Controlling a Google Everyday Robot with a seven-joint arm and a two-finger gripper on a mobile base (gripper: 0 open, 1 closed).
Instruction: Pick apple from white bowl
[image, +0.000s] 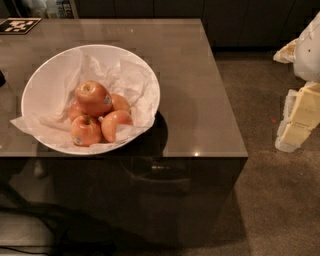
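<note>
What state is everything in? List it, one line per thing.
white bowl: upright on the table, paper-lined.
paper: crumpled, spilling over the rim.
apple: top of the pile, stem up, nothing gripping it.
other apples: four, piled under it.
gripper: open, at the right edge of the view.

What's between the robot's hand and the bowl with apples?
In the camera view, just bare table and carpet. The end effector is at the right edge, over the carpet; the bowl sits on the table.
</note>
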